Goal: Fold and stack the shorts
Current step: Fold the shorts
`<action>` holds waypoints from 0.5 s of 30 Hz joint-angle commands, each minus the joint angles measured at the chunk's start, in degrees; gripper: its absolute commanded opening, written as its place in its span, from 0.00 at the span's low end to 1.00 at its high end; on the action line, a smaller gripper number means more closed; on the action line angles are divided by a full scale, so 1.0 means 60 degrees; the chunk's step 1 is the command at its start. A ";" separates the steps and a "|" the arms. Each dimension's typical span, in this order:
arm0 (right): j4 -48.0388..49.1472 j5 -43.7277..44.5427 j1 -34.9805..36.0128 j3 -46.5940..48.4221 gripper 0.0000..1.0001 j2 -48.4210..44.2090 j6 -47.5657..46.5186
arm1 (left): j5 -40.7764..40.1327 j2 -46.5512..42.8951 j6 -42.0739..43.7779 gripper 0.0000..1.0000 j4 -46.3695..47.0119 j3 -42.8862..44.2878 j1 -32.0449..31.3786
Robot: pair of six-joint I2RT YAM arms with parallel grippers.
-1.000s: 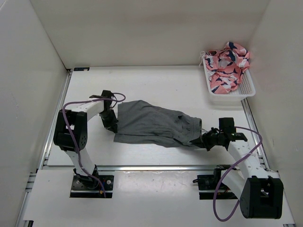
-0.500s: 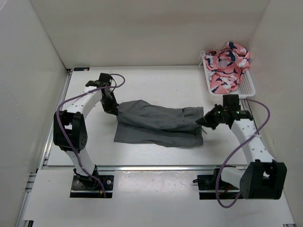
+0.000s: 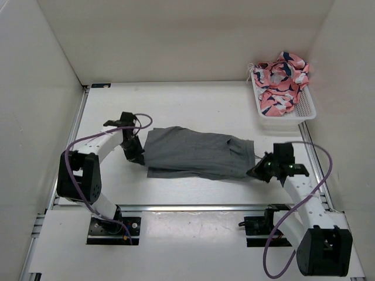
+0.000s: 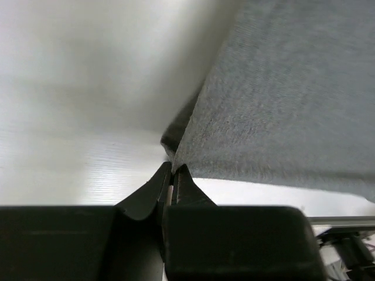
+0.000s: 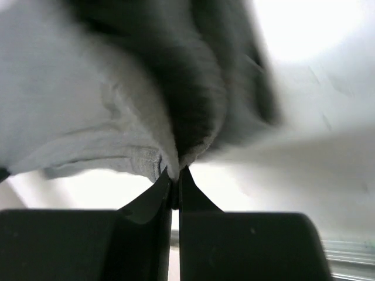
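The grey shorts (image 3: pixel 196 153) lie folded lengthwise across the middle of the table, stretched between my two grippers. My left gripper (image 3: pixel 139 159) is shut on the shorts' left edge; in the left wrist view the cloth (image 4: pixel 281 105) runs out from the closed fingertips (image 4: pixel 174 170). My right gripper (image 3: pixel 255 172) is shut on the right end, by the waistband; in the right wrist view the bunched cloth (image 5: pixel 117 111) is pinched at the tips (image 5: pixel 176 172).
A white basket (image 3: pixel 304 111) at the back right holds a pink patterned garment (image 3: pixel 281 79). White walls enclose the table on the left, back and right. A metal rail (image 3: pixel 187 206) runs along the front edge.
Both grippers carried the shorts' edge back and then forward again, laying the cloth over itself. The shorts now lie flatter and narrower, pulled taut between the grippers.
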 commanded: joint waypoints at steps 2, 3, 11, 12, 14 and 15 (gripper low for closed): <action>-0.0109 0.0559 -0.0033 -0.1694 0.00 -0.0629 0.1506 | 0.0143 0.0256 -0.0216 0.10 0.0732 -0.1182 -0.0058; -0.0108 0.0559 -0.0033 -0.1929 0.00 -0.0818 0.1668 | 0.0143 0.0256 -0.0216 0.10 0.0834 -0.1184 -0.0059; -0.0926 0.1861 -0.0033 -0.0615 0.00 -0.0820 0.1261 | 0.0405 -0.0328 -0.0304 0.10 0.0631 -0.0922 -0.0161; -0.0928 0.1979 -0.0033 -0.0424 0.00 -0.0820 0.1158 | 0.0494 -0.0445 -0.0304 0.10 0.0630 -0.0921 -0.0161; -0.1045 0.2213 -0.0033 0.0130 0.00 -0.0938 0.0939 | 0.0612 -0.0781 -0.0304 0.10 0.0527 -0.0819 -0.0161; -0.1045 0.2331 -0.0033 0.0337 0.00 -0.0938 0.0836 | 0.0612 -0.0885 -0.0304 0.10 0.0411 -0.0688 -0.0161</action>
